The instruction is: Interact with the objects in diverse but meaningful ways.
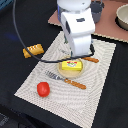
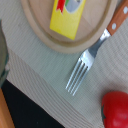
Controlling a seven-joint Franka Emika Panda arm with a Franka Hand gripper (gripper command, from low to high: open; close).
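Centrally on a pale striped mat (image 1: 95, 75): small beige plate (image 1: 64, 73) carrying the yellow block (image 1: 71, 65), red label on its upper face. Label shows in the wrist view too (image 2: 67, 17) — red patch beside a grey one, any lettering too blurred to read, no brand legible. Fork (image 1: 65, 79) with a wooden handle lying on the mat just beside the plate, tines pointing toward the exterior view's left; in the wrist view tines (image 2: 77, 77) on the mat, handle (image 2: 117, 20) running off past the plate's rim (image 2: 37, 37). Second wooden-handled utensil (image 1: 91, 59) on the plate's far side, mostly hidden behind the arm. Tomato (image 1: 43, 89) on the mat's near corner at the exterior view's left, apart from the fork; seen also at the wrist view's edge (image 2: 116, 110). Bread (image 1: 33, 50) off the mat on the dark tabletop (image 1: 15, 70), well apart from the rest. White arm (image 1: 77, 30) hanging over the plate — gripper fingers spread wide open. Beige bowl (image 1: 122, 17) on a tan board (image 1: 107, 27) at the far right.
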